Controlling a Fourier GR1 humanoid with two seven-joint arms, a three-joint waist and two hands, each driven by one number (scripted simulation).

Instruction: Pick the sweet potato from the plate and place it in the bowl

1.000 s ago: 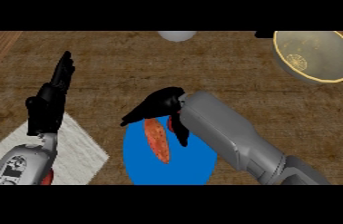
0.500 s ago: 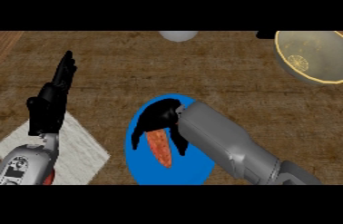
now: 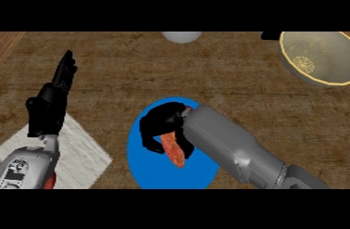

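Note:
An orange-red sweet potato [image 3: 173,151] lies on the blue plate [image 3: 147,170] near the counter's front. My right hand [image 3: 161,126] is down on the plate over the potato's far end, fingers curled round it; that end is hidden under the hand. The yellowish bowl [image 3: 318,56] stands at the far right, well away from the hand. At the left my left hand [image 3: 53,100] rests open with fingers up, holding nothing.
A white cloth [image 3: 75,154] lies under my left forearm at the front left. A pale round object [image 3: 182,36] sits at the far edge in the middle, and a dark item [image 3: 271,35] beside the bowl.
My right hand has come down onto the sweet potato, and its fingers have curled round the potato's far end. The left hand has stayed still.

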